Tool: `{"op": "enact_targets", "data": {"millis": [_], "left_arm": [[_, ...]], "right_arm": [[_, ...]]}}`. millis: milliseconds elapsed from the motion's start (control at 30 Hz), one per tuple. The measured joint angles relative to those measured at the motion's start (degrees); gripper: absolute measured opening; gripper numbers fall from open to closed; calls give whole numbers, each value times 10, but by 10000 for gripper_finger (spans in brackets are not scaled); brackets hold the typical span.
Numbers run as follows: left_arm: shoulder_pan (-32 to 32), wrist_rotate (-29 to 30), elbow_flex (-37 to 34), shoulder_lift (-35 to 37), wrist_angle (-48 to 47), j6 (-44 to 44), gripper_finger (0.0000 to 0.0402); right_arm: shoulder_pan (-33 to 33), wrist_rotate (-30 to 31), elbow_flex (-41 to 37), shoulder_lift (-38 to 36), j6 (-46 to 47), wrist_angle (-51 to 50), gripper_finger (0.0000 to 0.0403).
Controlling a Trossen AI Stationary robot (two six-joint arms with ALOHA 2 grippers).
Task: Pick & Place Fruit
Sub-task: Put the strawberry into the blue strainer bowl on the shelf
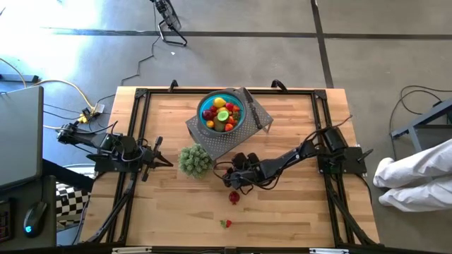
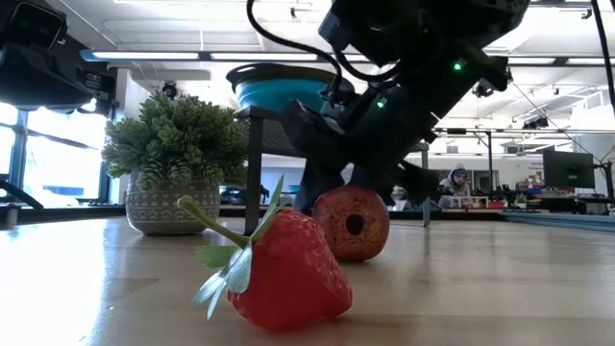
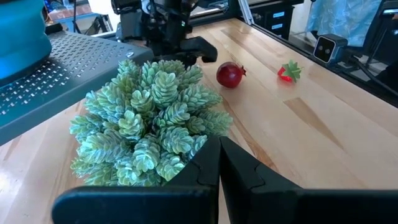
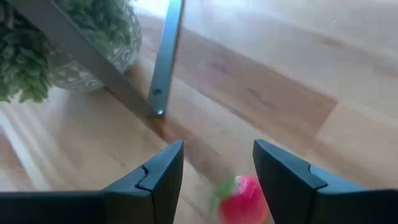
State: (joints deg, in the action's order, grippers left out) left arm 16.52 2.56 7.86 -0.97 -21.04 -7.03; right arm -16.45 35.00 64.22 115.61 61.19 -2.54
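A dark red round fruit [image 1: 234, 197] [image 2: 351, 223] lies on the wooden table, and a strawberry [image 1: 226, 224] [image 2: 288, 274] lies nearer the front edge. More fruit fills the blue bowl [image 1: 221, 111] on a grey perforated stand [image 1: 212, 137]. My right gripper [image 1: 234, 183] [image 4: 217, 149] is open and slants down just behind the dark red fruit without touching it. In the right wrist view a blurred red fruit [image 4: 244, 200] shows low between the fingers. My left gripper [image 1: 167, 161] [image 3: 219, 142] waits shut at the table's left, beside the plant.
A small potted plant [image 1: 194, 160] [image 3: 149, 118] stands left of my right gripper, next to the stand's leg [image 4: 163, 62]. A black-handled knife [image 1: 254, 109] lies on the stand beside the bowl. Bare wood stretches along the table's near side.
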Motion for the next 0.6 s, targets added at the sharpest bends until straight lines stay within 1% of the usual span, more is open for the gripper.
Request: {"op": "enact_targets", "data": {"millis": [367, 467, 600], "left_arm": [[0, 0, 0, 0, 0, 0, 2], [0, 0, 0, 0, -1, 0, 2], [0, 0, 0, 0, -1, -1, 2]], "right_arm": [[0, -7, 0, 2, -14, 2, 187], [0, -26, 0, -1, -17, -2, 187], [-1, -52, 0, -28, -58, -11, 187]]}}
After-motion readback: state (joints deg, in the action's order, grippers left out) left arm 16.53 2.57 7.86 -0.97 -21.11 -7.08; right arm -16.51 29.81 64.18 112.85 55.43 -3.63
